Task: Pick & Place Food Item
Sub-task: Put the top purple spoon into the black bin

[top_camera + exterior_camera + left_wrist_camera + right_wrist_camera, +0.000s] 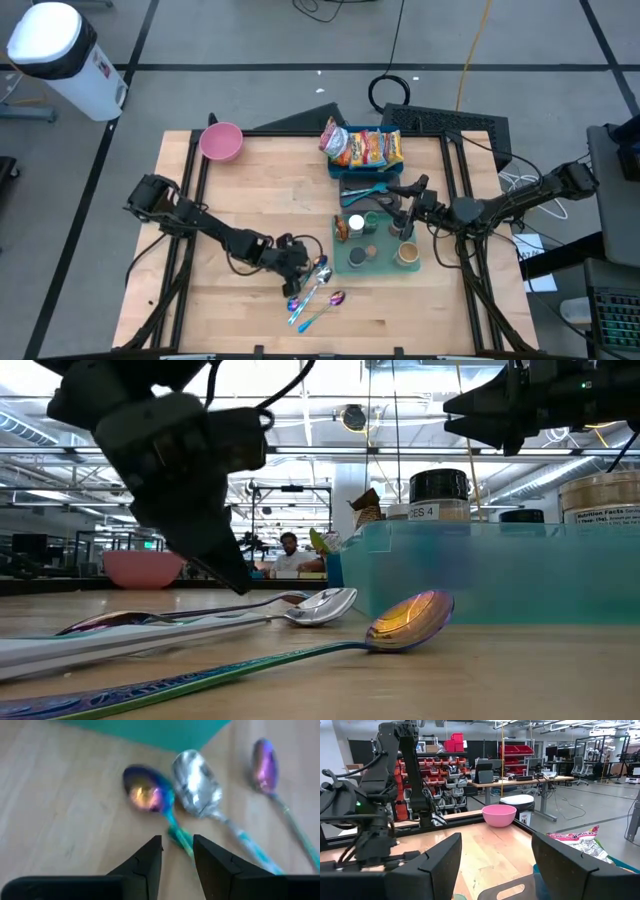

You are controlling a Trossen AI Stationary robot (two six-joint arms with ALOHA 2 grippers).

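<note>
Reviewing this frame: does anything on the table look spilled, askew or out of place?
Four spoons lie loose and fanned out on the bare wood beside the teal tray, not in it. The left claw hovers open over them. The snack bags sit heaped in their bin. Nothing looks spilled or damaged.

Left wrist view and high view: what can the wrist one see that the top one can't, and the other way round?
Only the left wrist view shows the left gripper open just over a spoon handle. Only the high view shows the pink bowl, snack bags, jars in the teal tray and the right gripper above it. Both show spoons on the table beside the tray.
</note>
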